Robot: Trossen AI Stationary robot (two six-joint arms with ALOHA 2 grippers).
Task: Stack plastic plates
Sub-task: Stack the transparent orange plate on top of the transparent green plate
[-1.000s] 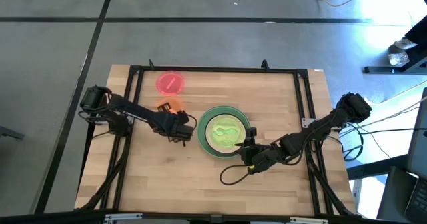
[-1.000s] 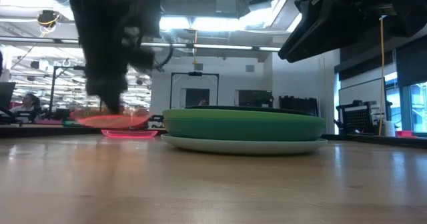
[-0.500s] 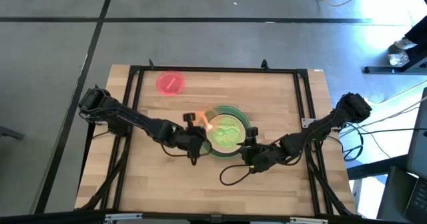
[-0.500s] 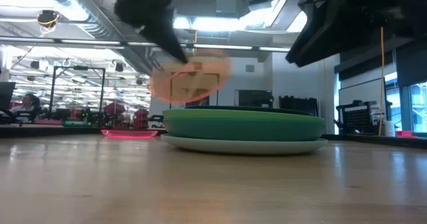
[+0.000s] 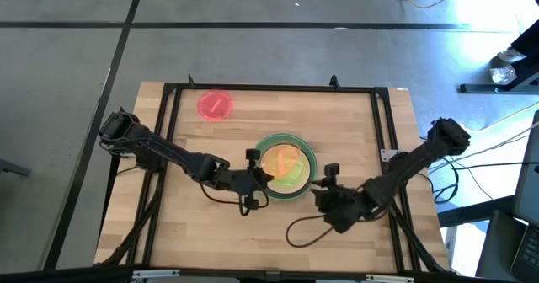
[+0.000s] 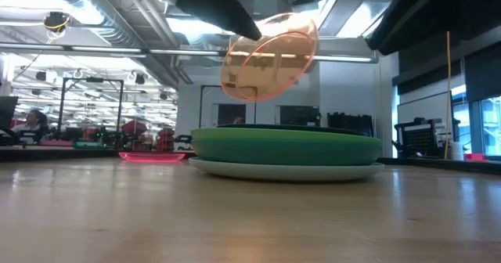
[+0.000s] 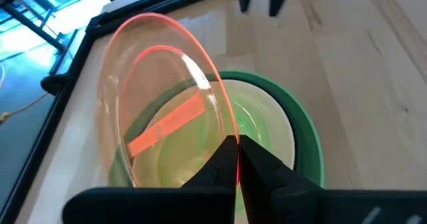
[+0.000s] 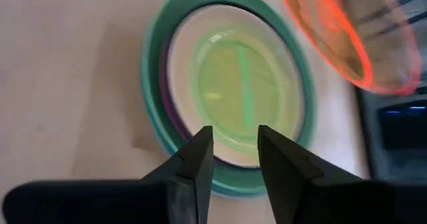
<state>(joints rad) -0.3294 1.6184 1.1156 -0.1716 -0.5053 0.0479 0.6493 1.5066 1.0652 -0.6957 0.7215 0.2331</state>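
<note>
A: The orange plate (image 6: 268,58) hung tilted in the air right above the stack (image 6: 286,151), clear of it, its edge pinched between the closed fingers of the left gripper (image 7: 237,159).

B: And the stack?

A: Mid-table: large plates at the bottom, a small green plate (image 8: 241,96) showing on top. I couldn't count every layer.

B: The right gripper (image 8: 235,151)?

A: Waiting near the stack's right side, jaws parted, holding nothing.

B: How much was left?

A: By my reading, most of it was done. The orange one wasn't yet set down, and the small red plate (image 5: 214,105) lay alone at the far left of the table (image 5: 362,131).
</note>
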